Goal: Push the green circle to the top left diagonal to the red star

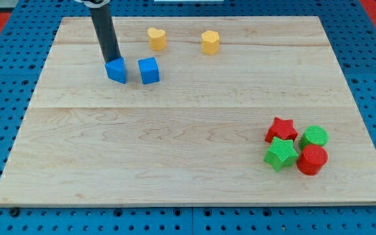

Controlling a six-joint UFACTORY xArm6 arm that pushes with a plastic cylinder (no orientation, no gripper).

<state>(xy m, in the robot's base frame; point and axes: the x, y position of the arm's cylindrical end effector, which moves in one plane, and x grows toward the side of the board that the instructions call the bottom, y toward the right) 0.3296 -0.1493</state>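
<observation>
The green circle [314,136] sits at the view's lower right, just right of the red star [281,129] and touching it. A green star [280,154] lies below the red star and a red circle [312,159] below the green circle; the four form a tight cluster. My tip [111,61] is far away at the view's upper left, touching the upper left edge of a blue triangular block [117,70].
A blue cube [149,70] stands just right of the blue triangular block. A yellow heart [156,38] and a yellow hexagon [209,41] lie near the top edge of the wooden board [175,143]. Blue pegboard surrounds the board.
</observation>
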